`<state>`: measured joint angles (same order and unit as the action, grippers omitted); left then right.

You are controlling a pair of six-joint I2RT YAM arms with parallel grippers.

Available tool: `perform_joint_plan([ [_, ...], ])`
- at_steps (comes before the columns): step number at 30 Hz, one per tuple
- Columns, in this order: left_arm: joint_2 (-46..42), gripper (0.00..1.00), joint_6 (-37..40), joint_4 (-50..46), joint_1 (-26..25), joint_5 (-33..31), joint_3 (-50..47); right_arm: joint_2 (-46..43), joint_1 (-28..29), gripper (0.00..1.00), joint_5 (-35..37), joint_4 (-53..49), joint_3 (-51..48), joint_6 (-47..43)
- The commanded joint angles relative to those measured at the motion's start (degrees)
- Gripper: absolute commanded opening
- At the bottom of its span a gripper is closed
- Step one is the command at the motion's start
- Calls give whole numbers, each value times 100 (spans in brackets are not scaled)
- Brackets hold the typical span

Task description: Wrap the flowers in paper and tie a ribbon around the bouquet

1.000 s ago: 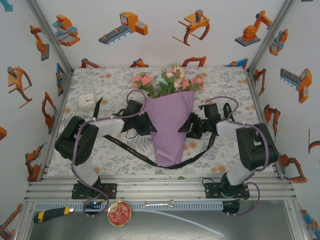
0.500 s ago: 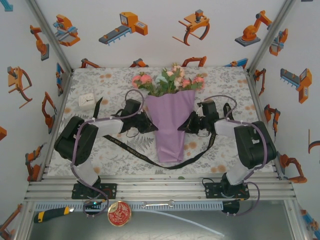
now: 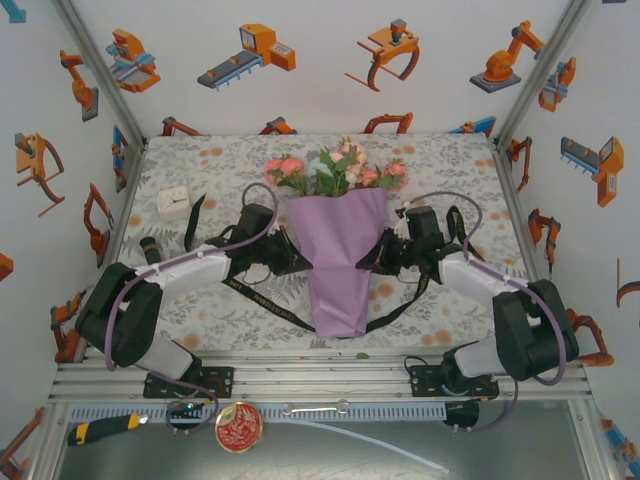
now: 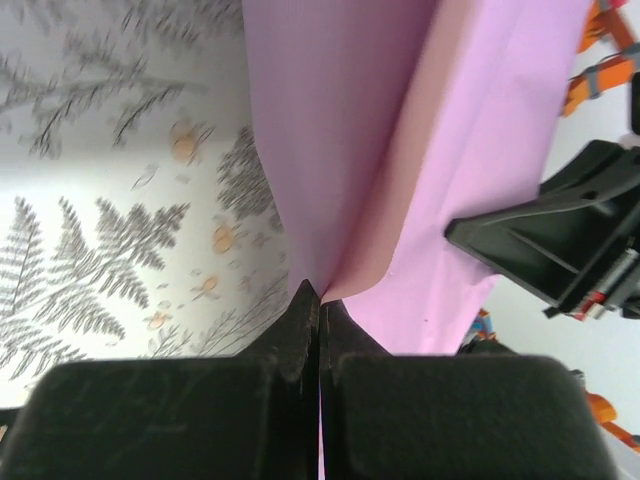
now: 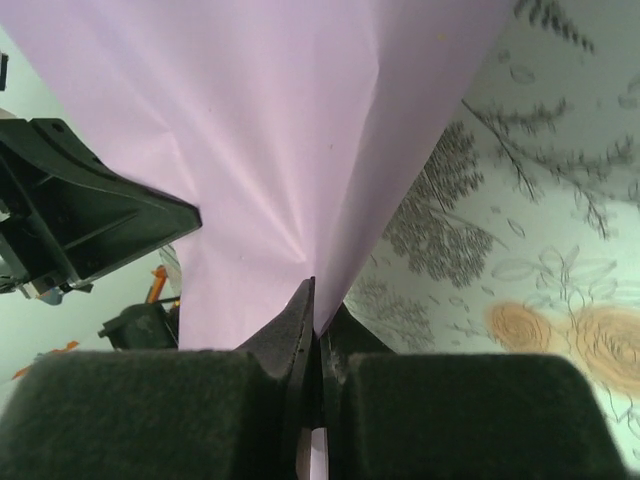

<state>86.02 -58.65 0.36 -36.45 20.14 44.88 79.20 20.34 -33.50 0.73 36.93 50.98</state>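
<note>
The bouquet (image 3: 340,262) lies at the middle of the table, a lilac-purple paper cone with its narrow end toward me. Pink and cream flowers (image 3: 335,168) fan out of its wide far end. My left gripper (image 3: 298,262) is shut on the cone's left edge, and the paper (image 4: 420,150) folds into its tips (image 4: 320,300). My right gripper (image 3: 372,258) is shut on the right edge, where the paper (image 5: 280,120) runs down into its tips (image 5: 318,322). The black ribbon (image 3: 258,296) lies flat on the cloth, passing under the cone's lower part.
A white box (image 3: 175,202) and a small dark cylinder (image 3: 150,250) sit at the left of the fern-print tablecloth (image 3: 450,165). Below the table's near rail lie a yellow-handled tool (image 3: 100,428) and a round red tin (image 3: 238,427).
Both grippers have closed onto the sides of the paper cone. Both arms have moved up, and the bouquet has stayed near the middle of the table.
</note>
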Motion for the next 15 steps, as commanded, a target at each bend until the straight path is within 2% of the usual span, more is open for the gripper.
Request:
perform_joint_plan([
  [1,180,0,-67,-145,-30,-162,-157,-57,58,11,348,-161,-276,-84],
  [4,504,0,-34,180,-30,-284,-241,149,115,20,431,37,-351,-163],
  [6,673,3,150,184,-21,-607,-211,334,119,24,635,-148,-252,-501],
  [7,732,8,200,176,7,-647,-169,395,112,30,750,-298,-172,-633],
  [9,783,24,234,328,24,-629,-147,472,102,43,836,-534,36,-771],
  [11,705,34,230,400,24,-623,-147,391,94,51,880,-679,189,-831],
  [15,194,49,302,-67,62,-1073,-211,-48,-147,58,1211,-1325,440,-1125],
])
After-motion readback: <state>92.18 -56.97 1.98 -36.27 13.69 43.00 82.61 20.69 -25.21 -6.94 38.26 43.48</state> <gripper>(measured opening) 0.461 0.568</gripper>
